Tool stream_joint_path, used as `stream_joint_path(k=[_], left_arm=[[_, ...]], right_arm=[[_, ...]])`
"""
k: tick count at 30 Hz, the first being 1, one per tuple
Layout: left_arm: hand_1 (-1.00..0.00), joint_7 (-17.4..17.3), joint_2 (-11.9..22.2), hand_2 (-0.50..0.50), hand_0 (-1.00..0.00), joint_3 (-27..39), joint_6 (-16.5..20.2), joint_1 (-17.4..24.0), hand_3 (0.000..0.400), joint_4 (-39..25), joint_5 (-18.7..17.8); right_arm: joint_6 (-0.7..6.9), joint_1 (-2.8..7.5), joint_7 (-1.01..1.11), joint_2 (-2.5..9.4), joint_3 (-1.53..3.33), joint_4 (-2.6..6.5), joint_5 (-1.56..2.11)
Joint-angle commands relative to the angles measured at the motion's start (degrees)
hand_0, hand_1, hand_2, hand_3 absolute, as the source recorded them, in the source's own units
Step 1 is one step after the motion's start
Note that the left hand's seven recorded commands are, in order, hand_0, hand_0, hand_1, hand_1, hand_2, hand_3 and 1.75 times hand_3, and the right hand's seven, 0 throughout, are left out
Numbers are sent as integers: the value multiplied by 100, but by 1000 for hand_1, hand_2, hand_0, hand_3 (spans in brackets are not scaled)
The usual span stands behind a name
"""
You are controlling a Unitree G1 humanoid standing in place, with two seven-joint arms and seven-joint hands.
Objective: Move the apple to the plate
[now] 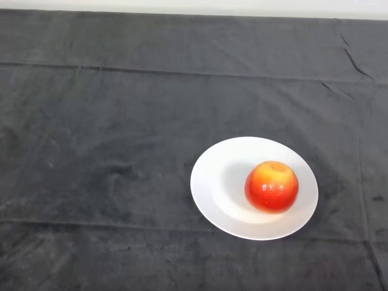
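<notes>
A red and yellow apple (pixel 271 186) sits upright on a round white plate (pixel 215 182), toward the plate's right side. The plate lies on the dark cloth at the right of centre.
The dark cloth (pixel 109 151) covers the whole table, with creases along the back and the front. A pale wall strip (pixel 194 6) runs along the table's far edge.
</notes>
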Motion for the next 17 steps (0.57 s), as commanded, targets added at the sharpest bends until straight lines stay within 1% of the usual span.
stream_joint_path(k=[1, 17], left_arm=[[0, -45, 186, 0, 0, 213, -61, -166, 0, 64, 135], [0, -80, 183, 0, 0, 255, -61, -174, 0, 66, 143]], right_arm=[[-7, 72, 55, -175, -104, 57, 43], [-7, 71, 55, -175, -105, 57, 42]])
